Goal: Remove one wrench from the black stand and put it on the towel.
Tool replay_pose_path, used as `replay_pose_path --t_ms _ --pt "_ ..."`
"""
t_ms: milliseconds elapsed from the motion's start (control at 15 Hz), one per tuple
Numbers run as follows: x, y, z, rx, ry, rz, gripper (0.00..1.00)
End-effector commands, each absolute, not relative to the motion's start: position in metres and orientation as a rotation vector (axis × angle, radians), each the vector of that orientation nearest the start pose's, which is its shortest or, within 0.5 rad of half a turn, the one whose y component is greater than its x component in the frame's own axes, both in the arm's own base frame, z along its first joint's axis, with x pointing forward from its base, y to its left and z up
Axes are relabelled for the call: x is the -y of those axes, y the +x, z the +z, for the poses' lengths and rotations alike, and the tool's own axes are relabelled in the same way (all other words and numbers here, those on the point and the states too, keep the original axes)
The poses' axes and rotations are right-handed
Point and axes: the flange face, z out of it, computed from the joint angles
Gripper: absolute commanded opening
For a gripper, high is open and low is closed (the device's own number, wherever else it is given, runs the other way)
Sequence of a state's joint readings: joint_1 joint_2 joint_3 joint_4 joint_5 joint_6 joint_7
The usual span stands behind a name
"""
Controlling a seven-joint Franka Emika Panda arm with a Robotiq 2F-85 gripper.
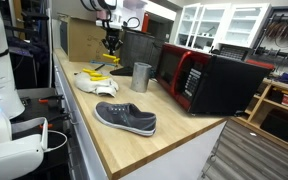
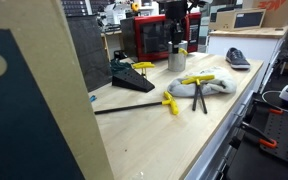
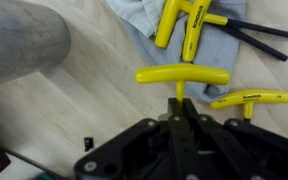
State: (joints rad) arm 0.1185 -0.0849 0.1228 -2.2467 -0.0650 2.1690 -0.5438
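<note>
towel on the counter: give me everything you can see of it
The towel is a pale grey-white soft cloth, rumpled into folds, lying on the wooden counter beside the metal cup. Two yellow T-handle wrenches rest on it, handles on the cloth, black shafts running off its edge.

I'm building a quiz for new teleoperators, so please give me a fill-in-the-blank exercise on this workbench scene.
Tools with ___ handles lie on the towel.
A grey metal ___ stands near the towel.
The shut gripper holds a T-handled ___.
Missing words: yellow; cup; wrench.
</note>
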Motion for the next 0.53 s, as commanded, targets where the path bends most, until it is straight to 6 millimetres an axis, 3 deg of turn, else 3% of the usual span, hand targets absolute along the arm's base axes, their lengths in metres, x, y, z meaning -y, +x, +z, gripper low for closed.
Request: replay_pose_path --t_ms 0,467 --pt "-0.121 0.475 0.402 1.574 -2.809 0.036 0.02" --pt "-0.137 0.434 0.373 2.053 -2.445 0.136 0.02"
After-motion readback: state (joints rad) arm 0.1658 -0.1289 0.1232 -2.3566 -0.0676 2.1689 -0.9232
